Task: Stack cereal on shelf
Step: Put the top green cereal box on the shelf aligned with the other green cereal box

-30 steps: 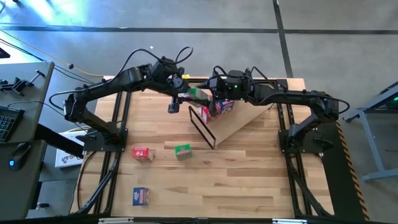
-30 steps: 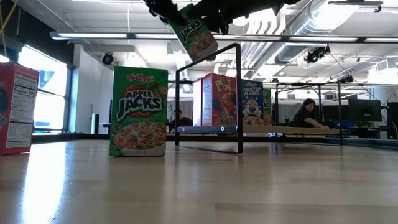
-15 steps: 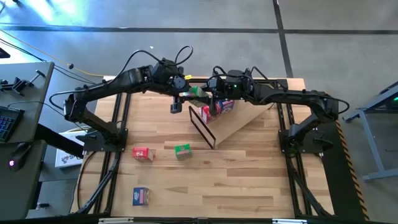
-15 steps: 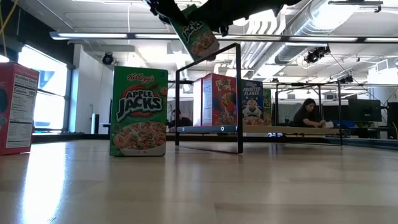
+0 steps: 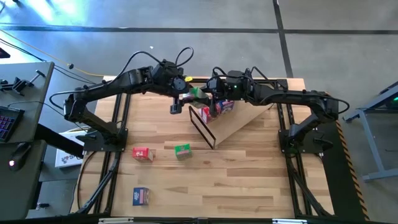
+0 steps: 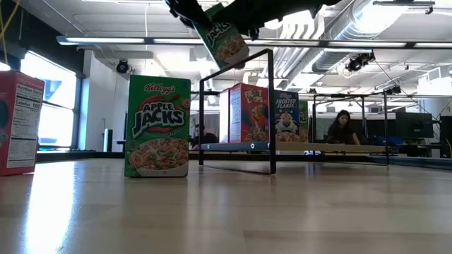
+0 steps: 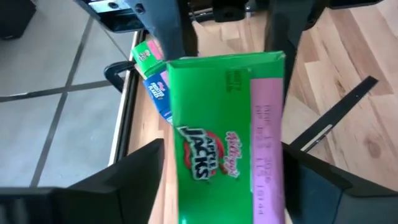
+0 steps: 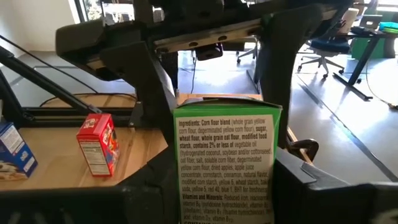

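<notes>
While green Apple Jacks cardboard box hangs above slanted plywood shelf, right tool clamps it; left tool released, jaws spread clear. Handover positions box for shelving.

Shelf w/ open wire frame at near end.

A green Apple Jacks box shows a red and white logo and a pink strip; its side panel is white with dark ingredient print, edged green. At the left of the low frame stand another green Apple Jacks box and a red box with a white nutrition panel. A red Froot Loops box and a blue Frosted Flakes box sit beyond a black wire frame. The table is light striped wood
</notes>
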You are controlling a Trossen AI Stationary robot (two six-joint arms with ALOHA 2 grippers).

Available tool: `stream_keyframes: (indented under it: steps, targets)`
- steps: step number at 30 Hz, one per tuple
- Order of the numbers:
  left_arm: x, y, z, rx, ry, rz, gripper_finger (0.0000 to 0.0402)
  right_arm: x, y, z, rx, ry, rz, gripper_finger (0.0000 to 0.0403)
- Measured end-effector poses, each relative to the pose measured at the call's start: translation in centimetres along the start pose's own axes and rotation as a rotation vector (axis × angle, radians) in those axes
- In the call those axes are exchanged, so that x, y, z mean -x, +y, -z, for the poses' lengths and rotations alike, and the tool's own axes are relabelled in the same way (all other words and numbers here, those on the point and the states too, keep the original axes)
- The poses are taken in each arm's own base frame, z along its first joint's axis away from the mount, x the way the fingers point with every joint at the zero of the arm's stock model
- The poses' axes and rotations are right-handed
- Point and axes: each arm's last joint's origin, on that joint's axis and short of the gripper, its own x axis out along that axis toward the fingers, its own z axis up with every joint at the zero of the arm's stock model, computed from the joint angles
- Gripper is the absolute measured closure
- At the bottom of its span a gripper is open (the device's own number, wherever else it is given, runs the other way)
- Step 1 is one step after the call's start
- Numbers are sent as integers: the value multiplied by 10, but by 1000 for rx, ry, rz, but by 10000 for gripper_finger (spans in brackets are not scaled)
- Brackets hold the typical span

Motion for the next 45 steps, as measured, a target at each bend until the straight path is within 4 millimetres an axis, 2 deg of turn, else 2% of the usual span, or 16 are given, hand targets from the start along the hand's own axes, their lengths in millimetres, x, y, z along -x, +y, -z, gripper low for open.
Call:
stream_keyframes:
  steps: [5, 8, 13, 16, 19, 22, 28, 33, 38, 45]
  targets:
    - [13, 4, 0, 1, -29, -23, 112, 9, 1, -8, 39, -24, 7, 251]
    - [20, 6, 0, 31, -73, 38, 114, 27, 3, -19, 83, -36, 27, 251]
    - [20, 7, 10, 58, -148, 96, 116, 80, 8, -39, 136, -1, 101, 251]
    - [13, 5, 22, 67, -186, 87, 116, 116, 10, -37, 135, 32, 157, 255]
    - [9, 1, 33, 76, -250, 58, 117, 142, 12, -16, 101, 45, 189, 263]
    - [6, -3, 42, 92, -317, 36, 117, 159, 15, 14, 66, 10, 214, 266]
    - [5, -9, 54, 148, -381, 25, 117, 173, 18, 86, -10, -9, 262, 267]
    - [4, -10, 57, 179, -377, 32, 117, 179, 17, 135, -56, -33, 321, 268]
    - [3, -11, 58, 179, -374, 34, 117, 181, 16, 170, -87, -64, 348, 268]
    - [3, -11, 57, 194, -379, 37, 117, 182, 15, 194, -145, -97, 372, 266]
